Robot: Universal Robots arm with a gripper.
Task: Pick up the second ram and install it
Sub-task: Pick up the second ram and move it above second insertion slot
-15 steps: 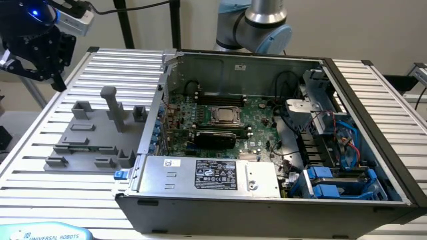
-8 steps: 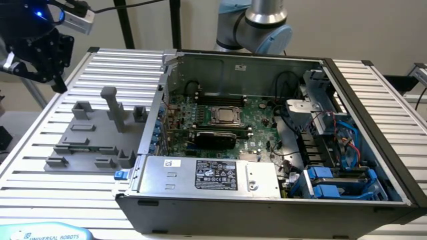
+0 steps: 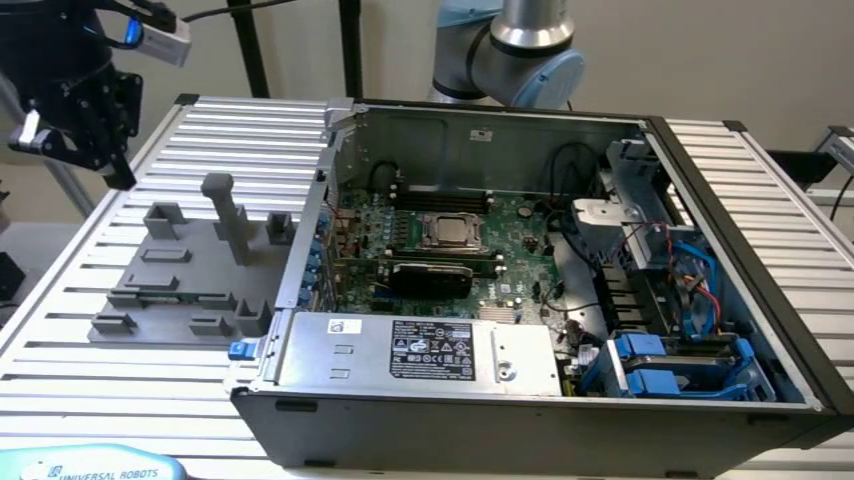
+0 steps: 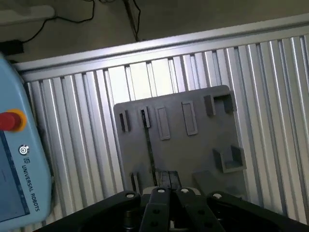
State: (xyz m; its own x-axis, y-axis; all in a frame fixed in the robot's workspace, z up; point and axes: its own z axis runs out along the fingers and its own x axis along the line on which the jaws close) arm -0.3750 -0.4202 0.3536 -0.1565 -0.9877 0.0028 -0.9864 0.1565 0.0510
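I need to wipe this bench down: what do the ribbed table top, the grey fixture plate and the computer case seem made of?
Table top: likely bare aluminium, with silvery ribbed profiles and a light sheen. Fixture plate: probably plastic, uniform matt grey with moulded blocks. Computer case: sheet steel by its look, with thin, dull-grey folded walls.

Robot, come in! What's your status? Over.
Gripper shut, high over grey fixture plate. Second ram, likely the thin strip standing on edge in that plate, not gripped. Nothing seen between them.
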